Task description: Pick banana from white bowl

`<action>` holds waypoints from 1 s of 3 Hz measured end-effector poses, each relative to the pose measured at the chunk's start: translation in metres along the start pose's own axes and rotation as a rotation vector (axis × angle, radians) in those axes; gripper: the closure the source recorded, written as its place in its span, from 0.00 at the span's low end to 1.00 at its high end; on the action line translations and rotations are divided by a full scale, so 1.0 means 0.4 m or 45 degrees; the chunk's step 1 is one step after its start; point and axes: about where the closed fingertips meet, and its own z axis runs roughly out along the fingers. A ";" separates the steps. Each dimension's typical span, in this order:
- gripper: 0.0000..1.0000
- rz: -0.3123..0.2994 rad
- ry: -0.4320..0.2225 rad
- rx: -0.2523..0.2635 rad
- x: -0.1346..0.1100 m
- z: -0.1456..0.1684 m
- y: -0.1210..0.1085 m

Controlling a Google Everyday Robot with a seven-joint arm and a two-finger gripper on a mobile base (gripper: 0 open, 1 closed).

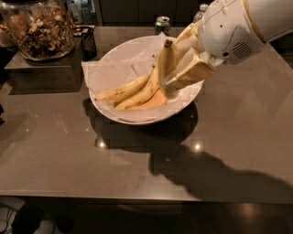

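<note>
The camera view shows one bowl (137,120), one jar (39,27), one can (162,23), one bottle (201,10) and three bananas.

The bowl is white, wide and round. It sits at upper centre of the frame on the table (137,178) and is lined with crumpled white paper (116,64). Two bananas are in it. They lie side by side on the paper with their tips toward the lower left: the upper banana (120,93) and the lower banana (139,95). The third banana (165,64) is held nearly upright above the right side of the bowl, dark tip uppermost. An orange-toned patch (156,98) shows under the lying pair, and I cannot tell what it is.

The gripper (176,65) reaches over the bowl from the upper right, on the end of the white arm (233,27). It is holding the third banana.

The jar stands in the upper left corner on a dark box (41,71). It is clear glass and full of mixed nuts. A small dark cup (89,42) stands between the jar and the bowl. The can is at the top edge just behind the bowl, and the bottle is to its right, partly hidden by the arm.
</note>
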 end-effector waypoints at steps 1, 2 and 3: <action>1.00 0.034 -0.012 0.007 -0.009 -0.036 0.034; 1.00 0.047 -0.047 0.062 -0.018 -0.082 0.059; 1.00 0.049 -0.052 0.066 -0.019 -0.087 0.061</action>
